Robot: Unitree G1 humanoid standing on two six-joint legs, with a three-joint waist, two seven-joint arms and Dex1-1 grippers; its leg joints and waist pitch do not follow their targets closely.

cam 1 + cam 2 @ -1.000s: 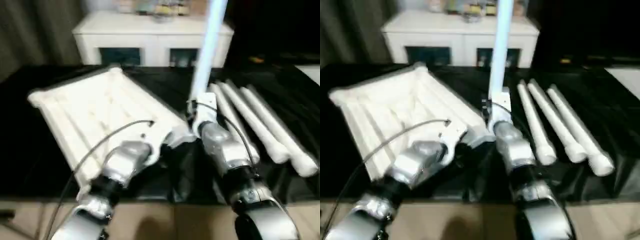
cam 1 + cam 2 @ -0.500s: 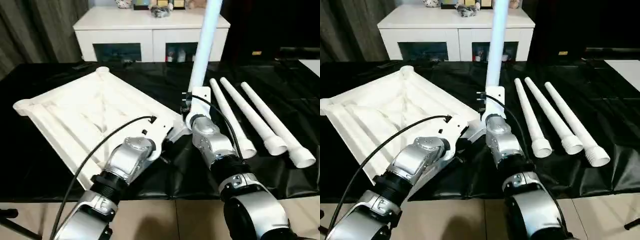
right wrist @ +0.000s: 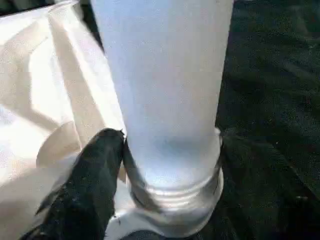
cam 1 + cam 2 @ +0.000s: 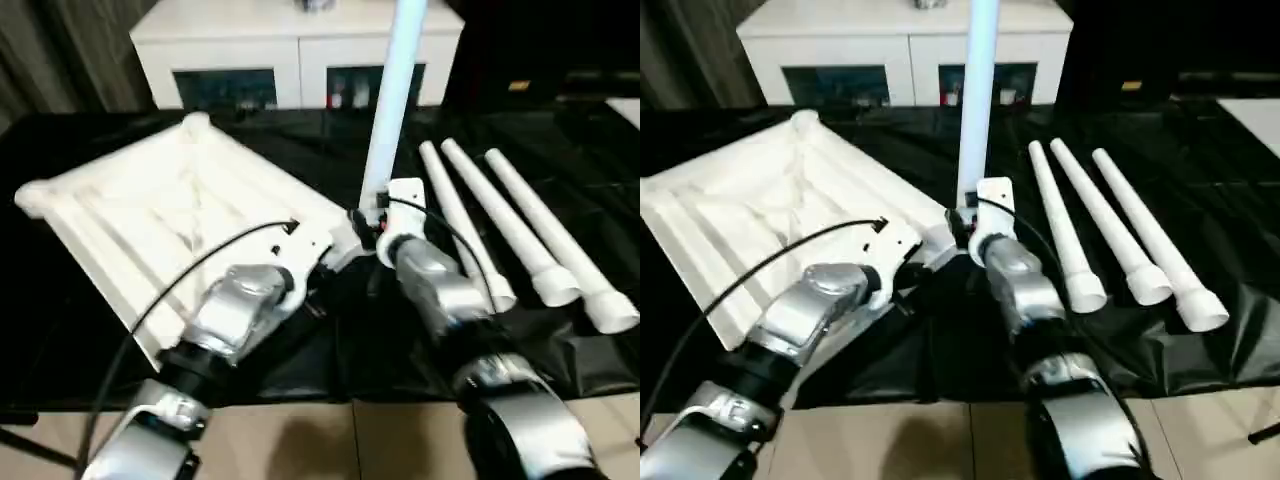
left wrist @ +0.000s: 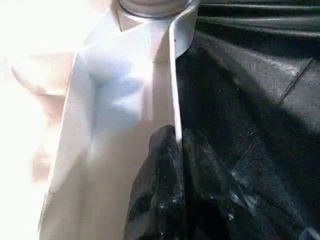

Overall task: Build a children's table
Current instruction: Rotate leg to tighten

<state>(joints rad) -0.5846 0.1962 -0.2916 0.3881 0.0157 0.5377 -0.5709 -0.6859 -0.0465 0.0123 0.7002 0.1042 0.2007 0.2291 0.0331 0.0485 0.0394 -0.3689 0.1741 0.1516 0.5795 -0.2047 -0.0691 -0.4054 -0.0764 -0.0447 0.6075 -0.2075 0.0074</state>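
left gripper (image 5: 176, 150) clamped on the tabletop (image 4: 150, 210) rim — right gripper (image 3: 150, 170) at the upright leg (image 4: 392, 100) in the corner socket.

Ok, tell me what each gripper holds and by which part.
The left gripper pinches the tabletop by its rim, beside the corner socket. The right gripper is at the upright leg's base; whether it grips cannot be told.

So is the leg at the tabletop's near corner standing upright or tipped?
Upright. The leg rises straight from the tabletop's corner socket, base seated in it.
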